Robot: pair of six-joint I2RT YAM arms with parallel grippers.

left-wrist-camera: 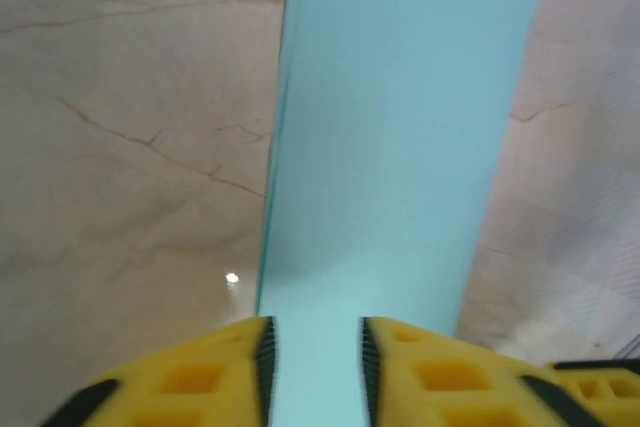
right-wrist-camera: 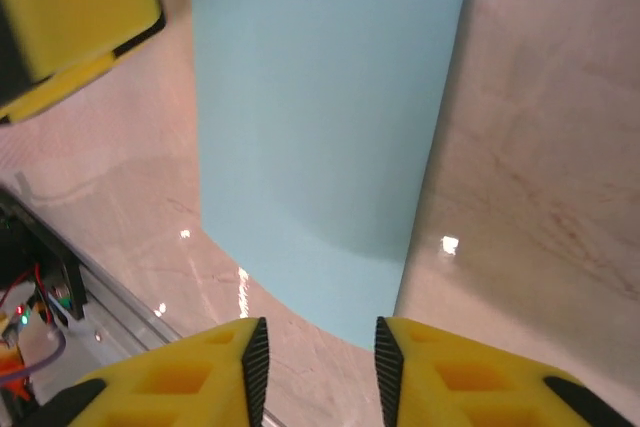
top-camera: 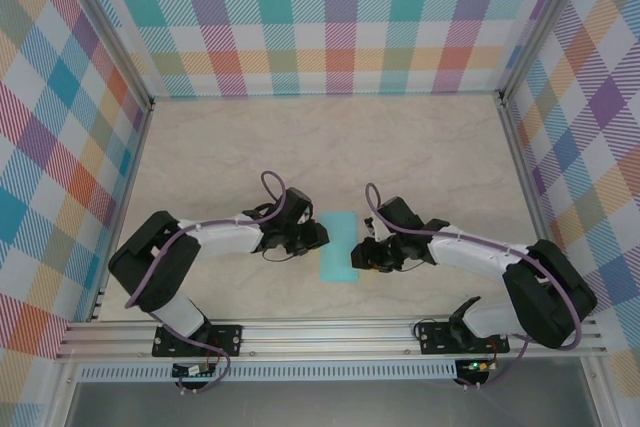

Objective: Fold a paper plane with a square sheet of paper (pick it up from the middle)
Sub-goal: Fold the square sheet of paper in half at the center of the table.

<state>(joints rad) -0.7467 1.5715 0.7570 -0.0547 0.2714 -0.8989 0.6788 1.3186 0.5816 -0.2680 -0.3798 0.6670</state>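
The left arm (top-camera: 215, 239) is bent at the elbow and reached inward, with the forearm held low and level. The right arm (top-camera: 480, 252) is folded the same way in mirror. The left gripper (top-camera: 318, 237) and the right gripper (top-camera: 362, 253) are pointed at each other, tip toward tip, with a gap kept between them. On each gripper the yellow fingers (left-wrist-camera: 200, 377) are held apart by a narrow gap, black-ribbed inner faces turned inward. Ahead and to the left of the right gripper's tips, one finger of the left gripper is seen.
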